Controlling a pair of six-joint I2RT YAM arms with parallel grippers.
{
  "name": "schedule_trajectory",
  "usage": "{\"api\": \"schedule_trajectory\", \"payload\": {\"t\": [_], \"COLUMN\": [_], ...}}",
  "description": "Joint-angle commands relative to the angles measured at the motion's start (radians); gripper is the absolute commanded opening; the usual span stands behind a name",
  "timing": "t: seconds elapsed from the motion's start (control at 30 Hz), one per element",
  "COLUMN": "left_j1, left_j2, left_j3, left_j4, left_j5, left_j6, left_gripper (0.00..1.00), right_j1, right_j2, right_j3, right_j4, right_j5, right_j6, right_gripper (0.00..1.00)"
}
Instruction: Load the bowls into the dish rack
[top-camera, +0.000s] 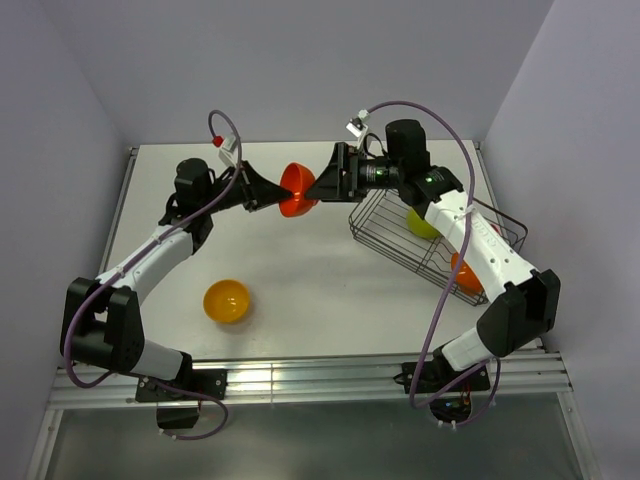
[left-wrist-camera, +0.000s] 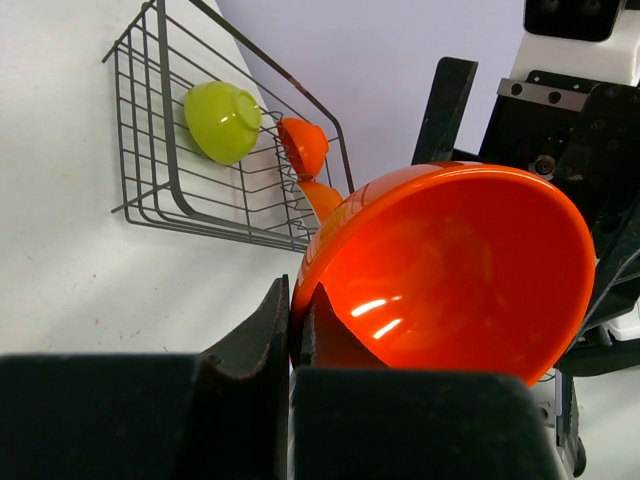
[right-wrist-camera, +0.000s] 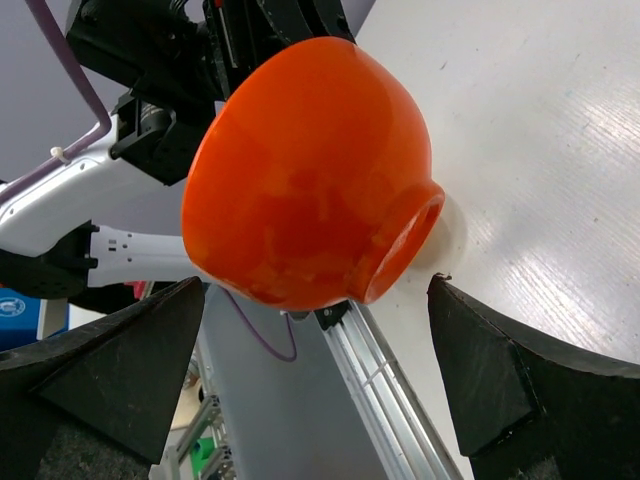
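Your left gripper (top-camera: 262, 190) is clamped on the rim of a red-orange bowl (top-camera: 297, 192), holding it on its side above the table (top-camera: 300, 270). The bowl's base faces your right gripper (top-camera: 325, 183), whose fingers are spread wide just beside it. The dish rack (top-camera: 380, 240) lies further right, with a lime green bowl (top-camera: 421, 222) inside.

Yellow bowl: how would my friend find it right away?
Find the white table, then its front edge by the left arm. The yellow-orange bowl sits there alone, mouth up, the only bowl neither in the dish rack nor lifted up.
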Motion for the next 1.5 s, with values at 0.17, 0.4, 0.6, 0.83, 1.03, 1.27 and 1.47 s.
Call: {"api": "schedule_trajectory", "payload": {"t": [0.17,0.4,0.6,0.83,1.03,1.27,1.47], "left_j1": [-0.021,-0.035,-0.038,-0.038,-0.038,-0.044,-0.055], "left_j2": [-0.011,-0.004,-0.002,-0.001,-0.013,-0.024,-0.039], "left_j3": [0.028,0.030,0.033,0.042,0.053,0.094,0.087], "left_j4": [0.016,0.010,-0.002,-0.021,-0.042,-0.128,-0.137], "left_j5": [-0.007,-0.012,-0.018,-0.029,-0.047,-0.105,-0.155], "left_j6": [0.051,0.058,0.069,0.086,0.107,0.176,0.184], "left_gripper": [0.00,0.00,0.00,0.00,0.00,0.00,0.00], "right_j1": [0.019,0.027,0.030,0.030,0.028,0.030,0.030], "right_j2": [0.015,0.026,0.033,0.032,0.036,0.047,0.059], "right_j3": [0.073,0.067,0.067,0.053,0.039,0.035,0.013], "right_j4": [0.010,0.010,0.002,0.004,-0.022,-0.014,0.019], "right_j5": [0.008,0.008,0.005,-0.006,0.019,0.031,0.008], "right_j6": [-0.007,-0.011,-0.018,-0.015,-0.020,0.012,0.068], "right_gripper": [1.00,0.97,0.82,0.61,0.67,0.70,0.77]}}
